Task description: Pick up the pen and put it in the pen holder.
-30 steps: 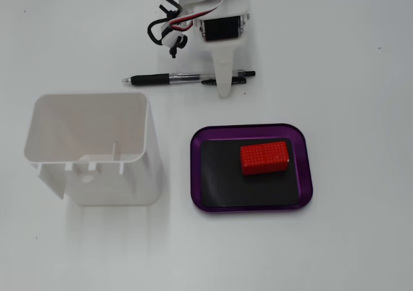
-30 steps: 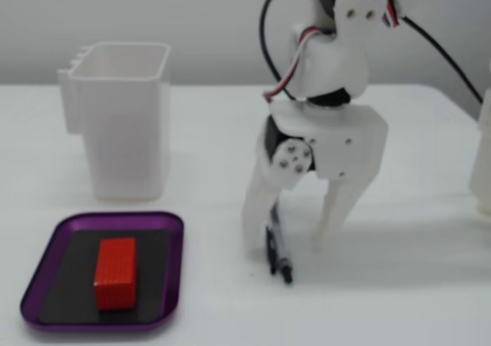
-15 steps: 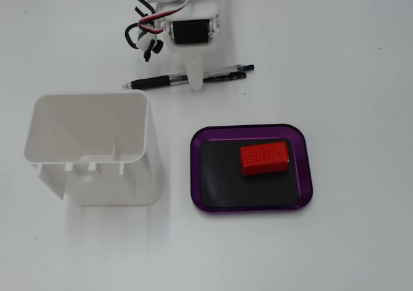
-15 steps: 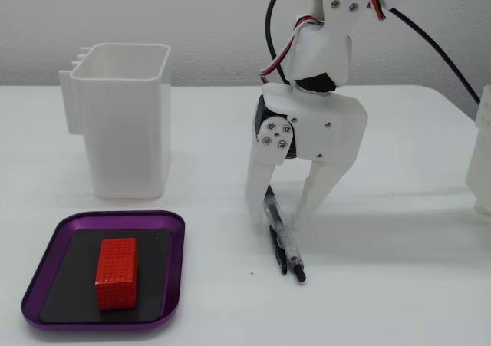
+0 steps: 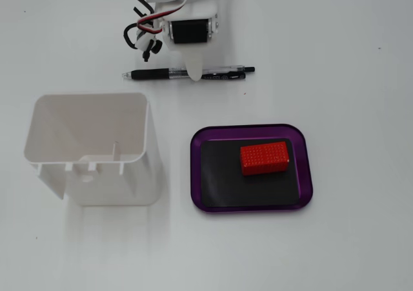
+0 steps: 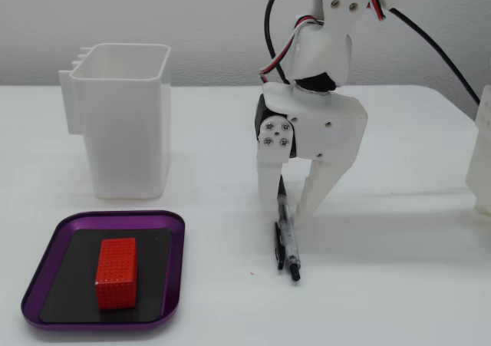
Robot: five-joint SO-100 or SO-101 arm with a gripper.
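Pen (image 5: 187, 73), clear barrel, black grip and clip

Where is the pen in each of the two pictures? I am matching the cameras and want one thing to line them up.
In a fixed view from above: the pen lies flat near the top centre, under the gripper.
In a fixed view from the side: the pen lies on the table right of centre, between the open fingers.
Shared landmark: the red block in the purple tray.

White plastic arm (image 6: 322, 123), black servos, red-white cables
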